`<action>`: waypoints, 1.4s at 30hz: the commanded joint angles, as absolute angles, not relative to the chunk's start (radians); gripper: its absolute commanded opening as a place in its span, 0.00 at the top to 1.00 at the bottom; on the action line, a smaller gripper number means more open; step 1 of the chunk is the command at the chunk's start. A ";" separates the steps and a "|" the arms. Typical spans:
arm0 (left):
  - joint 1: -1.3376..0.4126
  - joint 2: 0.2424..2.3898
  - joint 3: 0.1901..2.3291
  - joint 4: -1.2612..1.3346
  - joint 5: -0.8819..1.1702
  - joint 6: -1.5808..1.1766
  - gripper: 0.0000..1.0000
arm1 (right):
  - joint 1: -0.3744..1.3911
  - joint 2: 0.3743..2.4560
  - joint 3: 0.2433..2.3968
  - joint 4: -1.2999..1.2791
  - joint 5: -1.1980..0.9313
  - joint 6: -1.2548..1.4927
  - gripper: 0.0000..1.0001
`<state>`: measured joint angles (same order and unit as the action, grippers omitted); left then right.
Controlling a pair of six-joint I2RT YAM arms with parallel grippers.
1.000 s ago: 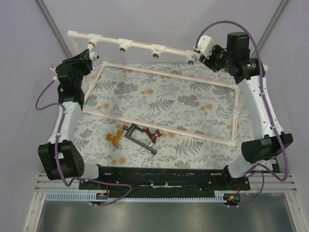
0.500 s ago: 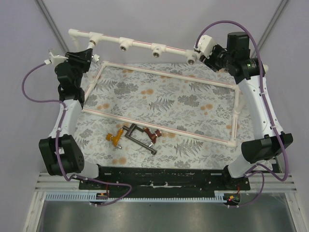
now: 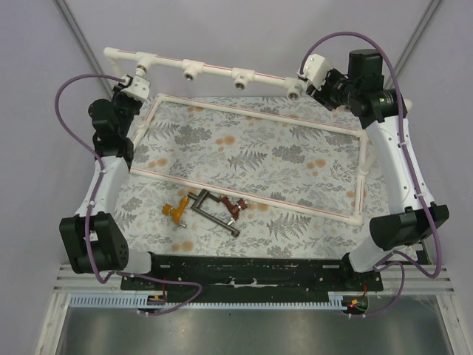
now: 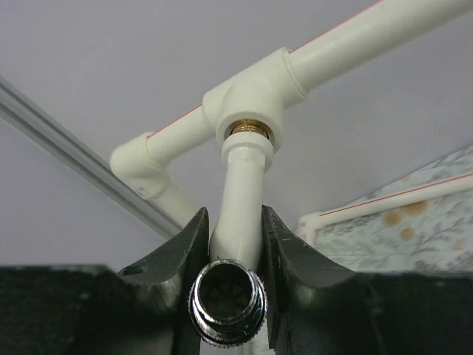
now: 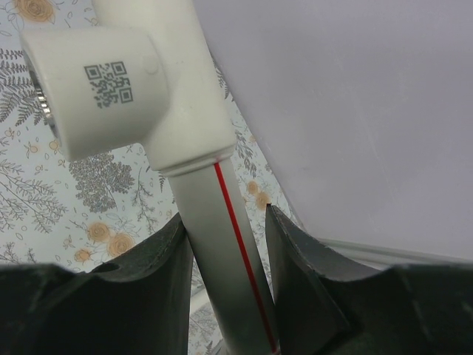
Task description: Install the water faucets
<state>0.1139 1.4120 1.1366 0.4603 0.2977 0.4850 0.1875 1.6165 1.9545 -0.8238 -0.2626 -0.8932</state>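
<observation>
White faucet (image 4: 244,177) seems light, stiff, slick; your left hand (image 4: 234,218) clamps its body below the pipe rail (image 4: 355,33), right hand (image 5: 225,222) grasping that rail.

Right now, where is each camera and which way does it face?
Top external: overhead behind the robot, looking down on the flowered mat and white plastic pipe rail; both arms show.
Left wrist: on the left gripper, facing up along the white lever faucet it clamps; black fingers show.
Right wrist: on the right gripper, its fingers around the rail.
All share the rail.
</observation>
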 commanded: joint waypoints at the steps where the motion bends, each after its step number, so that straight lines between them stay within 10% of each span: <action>1: 0.049 1.402 1.100 0.245 0.408 1.066 0.98 | 0.189 1.603 1.947 -0.888 -0.249 -0.810 1.00; 10: 0.054 1.307 1.037 0.380 0.321 0.843 0.39 | 0.189 1.605 1.948 -0.887 -0.252 -0.808 1.00; 25: 0.132 1.051 1.016 0.265 0.408 0.254 0.25 | 0.190 1.620 1.956 -0.885 -0.244 -0.808 1.00; 42: 0.190 1.029 1.213 -0.108 -0.136 -1.156 0.11 | 0.190 1.625 1.957 -0.887 -0.258 -0.799 1.00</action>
<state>0.1841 1.0275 1.1439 0.0784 -0.0044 -0.7448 0.1879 1.6150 1.9560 -0.8314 -0.2653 -0.8940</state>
